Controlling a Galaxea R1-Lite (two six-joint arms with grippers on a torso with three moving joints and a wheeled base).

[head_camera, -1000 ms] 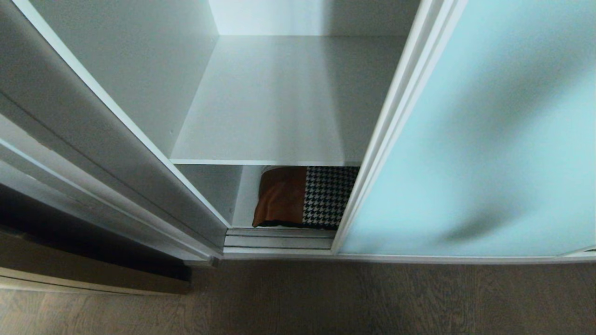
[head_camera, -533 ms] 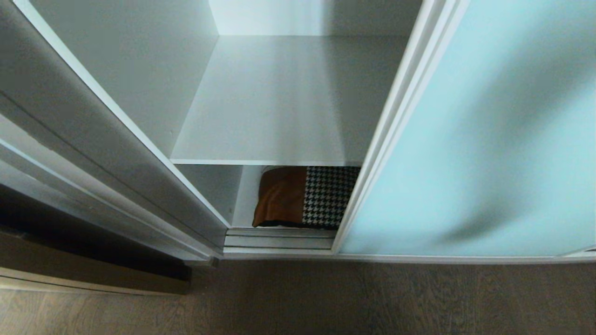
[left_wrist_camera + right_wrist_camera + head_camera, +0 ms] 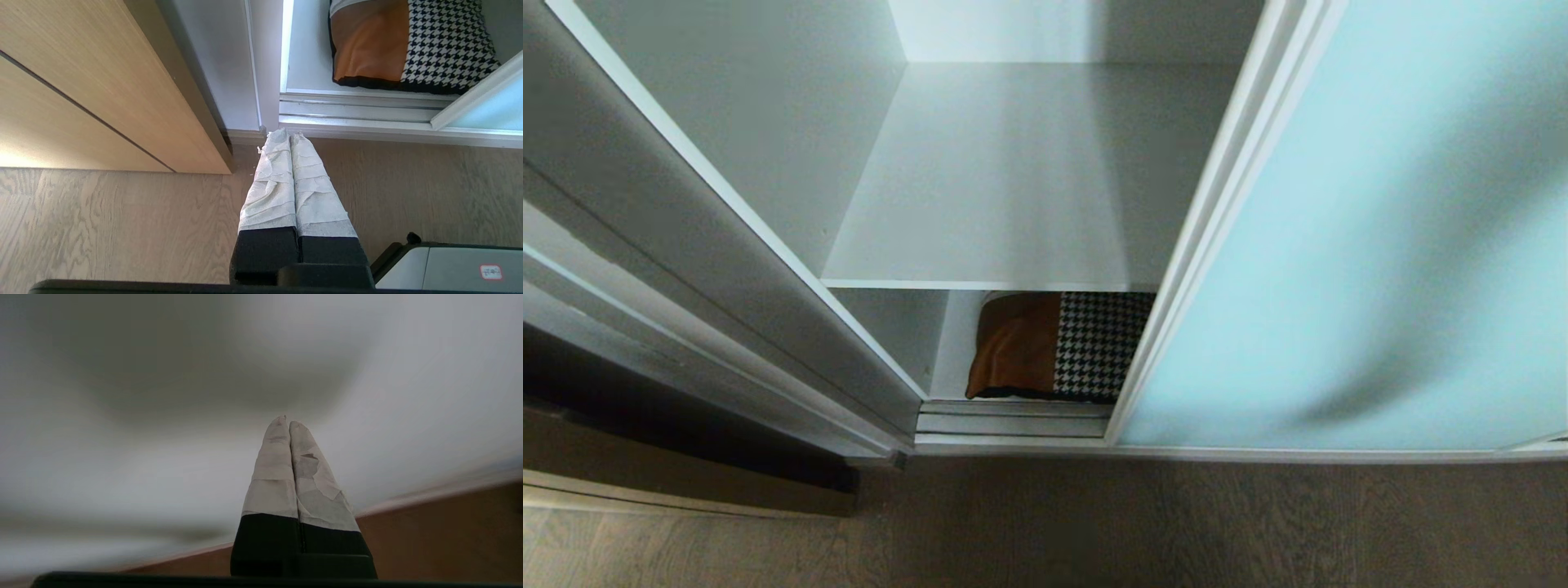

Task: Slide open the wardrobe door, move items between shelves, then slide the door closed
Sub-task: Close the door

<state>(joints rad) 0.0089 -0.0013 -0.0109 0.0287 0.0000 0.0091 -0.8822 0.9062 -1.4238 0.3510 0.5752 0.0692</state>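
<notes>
Frosted blue glass fills the sliding wardrobe door [image 3: 1347, 245] at 3 o'clock, partly open. The pillow [image 3: 1058, 347] lies on the bottom shelf [image 3: 304, 77], under the bare white shelf [image 3: 1005, 180]. Both tools, left tool [image 3: 289, 136] and right tool [image 3: 284, 422], are pressed together, holding nothing. Next, I think, one must spread and reach the pillow.

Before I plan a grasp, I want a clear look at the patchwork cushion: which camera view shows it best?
The left wrist view: the patchwork cushion lies close and unblocked on the wardrobe's bottom board. In the head view, the upper shelf and the sliding door hide much of it. The right wrist view shows none of it.
</notes>
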